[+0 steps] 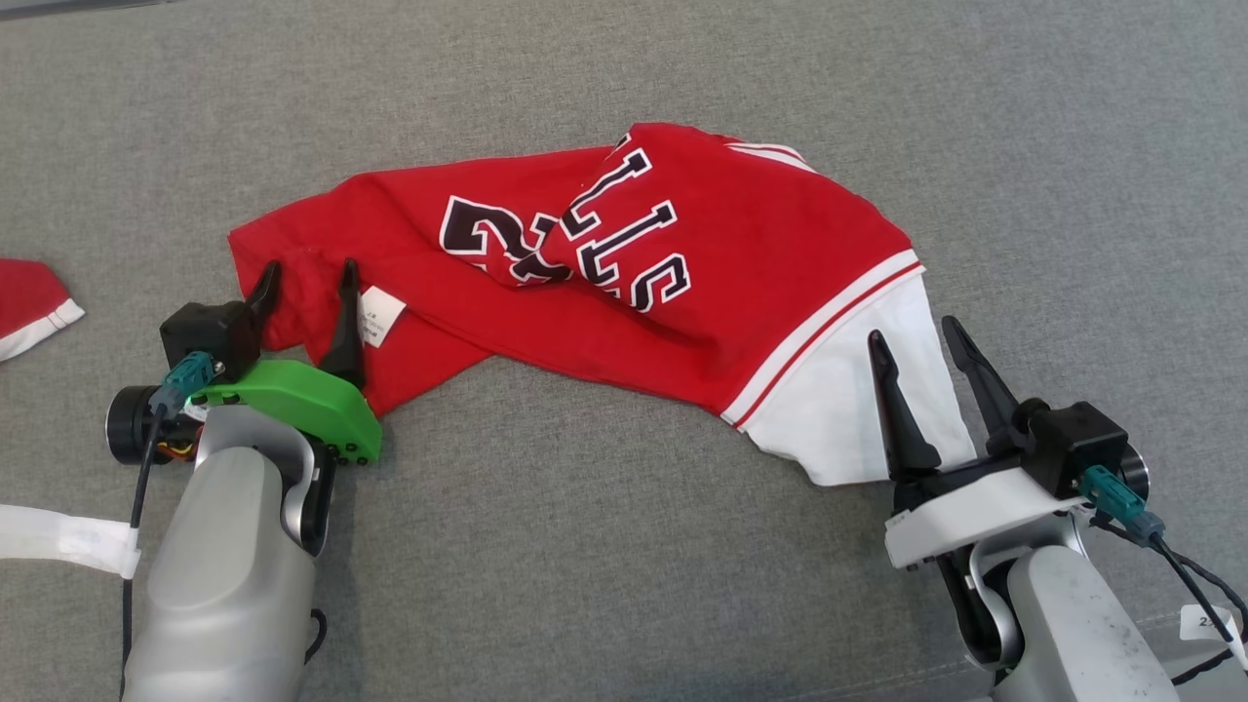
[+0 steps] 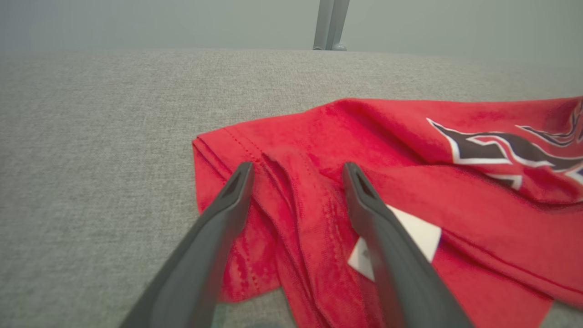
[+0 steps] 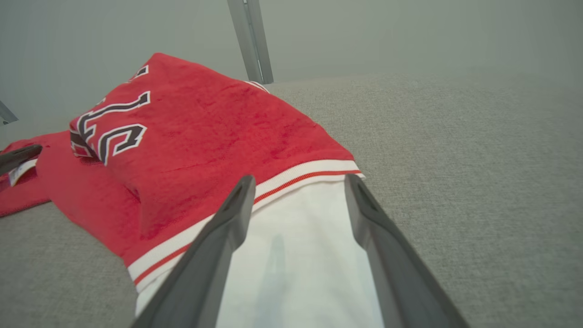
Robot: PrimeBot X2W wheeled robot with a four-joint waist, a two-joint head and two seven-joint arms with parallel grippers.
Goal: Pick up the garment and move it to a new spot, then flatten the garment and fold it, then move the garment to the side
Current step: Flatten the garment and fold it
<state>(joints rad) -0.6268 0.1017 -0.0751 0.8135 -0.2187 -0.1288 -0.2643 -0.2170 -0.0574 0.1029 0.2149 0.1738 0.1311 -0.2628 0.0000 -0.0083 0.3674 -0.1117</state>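
Left gripper [image 1: 308, 268], low at 8 o'clock in the head view, has its two fingers spread wide with nothing pinched. Right gripper [image 1: 914, 331], low at 4 o'clock, is spread the same way and holds nothing.

Red garment [image 1: 624, 263] lies crumpled on the grey cloth surface [image 1: 624, 565], running from 9 o'clock across the centre toward 4 o'clock, with its lettered front twisted over itself. Open grey surface extends at 12 o'clock and at 6 o'clock of it. A second red-and-white piece [image 1: 29, 307] sits at the 9 o'clock edge, well apart.

Left fingers straddle the garment's hemmed corner, and a ridge of red cloth runs between them. The white label [image 1: 382, 317] lies just beside the finger on the 3 o'clock side. Right fingers straddle the white panel [image 1: 838, 409], with their tips near its striped band. Whether either pair touches the cloth cannot be told.
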